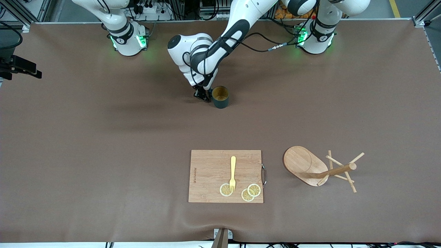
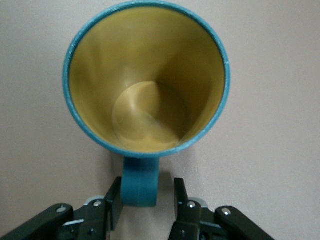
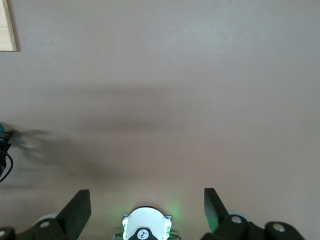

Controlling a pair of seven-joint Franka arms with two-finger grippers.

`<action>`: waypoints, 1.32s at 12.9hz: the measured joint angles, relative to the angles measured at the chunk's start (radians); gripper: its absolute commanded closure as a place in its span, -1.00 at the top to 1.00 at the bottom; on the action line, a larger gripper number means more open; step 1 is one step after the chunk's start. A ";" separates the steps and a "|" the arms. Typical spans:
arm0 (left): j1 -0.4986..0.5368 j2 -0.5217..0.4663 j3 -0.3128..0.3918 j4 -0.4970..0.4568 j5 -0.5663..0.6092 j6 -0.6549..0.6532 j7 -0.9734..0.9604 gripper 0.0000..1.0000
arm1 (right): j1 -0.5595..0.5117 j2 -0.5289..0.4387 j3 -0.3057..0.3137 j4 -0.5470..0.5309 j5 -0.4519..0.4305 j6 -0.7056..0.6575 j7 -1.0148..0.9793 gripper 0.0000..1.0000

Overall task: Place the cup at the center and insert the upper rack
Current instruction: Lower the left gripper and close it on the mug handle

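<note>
The cup [image 1: 220,97], dark teal with a tan-yellow inside, stands upright on the brown table near the arms' bases. In the left wrist view the cup [image 2: 147,80] fills the frame, its handle [image 2: 140,187] between the fingers. My left gripper [image 1: 203,95] is low at the table beside the cup, open around the handle [image 2: 147,192]; one finger [image 2: 114,200] is at the handle, the other [image 2: 181,197] stands apart. The upper rack [image 1: 320,168], a wooden mug tree, stands upright toward the left arm's end, nearer the front camera. My right gripper [image 3: 147,197] is open and empty, high up, away from its own base.
A rectangular wooden cutting board [image 1: 206,172] lies near the front edge, beside the rack. On it are a yellow fork [image 1: 233,172] and three lemon slices [image 1: 247,193]. A corner of the board shows in the right wrist view [image 3: 6,25].
</note>
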 measured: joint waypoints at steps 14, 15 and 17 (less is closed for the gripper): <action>0.000 -0.004 0.002 0.019 0.000 -0.036 0.016 -0.29 | 0.017 0.000 0.002 0.000 0.000 0.001 0.001 1.00; 0.000 -0.007 0.002 0.020 0.000 -0.037 0.016 -0.31 | 0.017 0.000 0.002 0.000 0.000 0.001 0.001 1.00; 0.000 -0.008 0.002 0.025 0.000 -0.039 0.016 -0.35 | 0.017 0.000 0.002 0.000 0.000 0.001 0.001 1.00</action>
